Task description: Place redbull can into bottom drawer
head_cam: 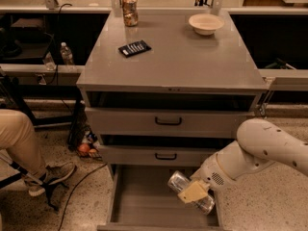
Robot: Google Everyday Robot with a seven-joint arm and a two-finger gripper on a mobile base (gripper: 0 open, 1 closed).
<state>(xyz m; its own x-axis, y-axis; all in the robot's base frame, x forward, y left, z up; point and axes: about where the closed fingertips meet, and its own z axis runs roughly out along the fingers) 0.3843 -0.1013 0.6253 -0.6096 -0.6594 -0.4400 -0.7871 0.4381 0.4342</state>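
Pincer (193,192) grips the tilted redbull can (178,181) over the pulled-out bottom drawer (139,198), right side

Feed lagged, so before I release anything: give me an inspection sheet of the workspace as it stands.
Surface: grey cabinet top, carrying three loose items.
Job's things: redbull can tilted, held over the open bottom drawer, towards its right side; contact with the floor cannot be told.
Clutter: orange-gold can, bowl and flat black object, all on the cabinet top.
Grippers: gripper low over the drawer's right side, clamped on the can.
Cables: black cable on the floor left of the cabinet.
Surroundings: seated person's leg at left; water bottle behind.
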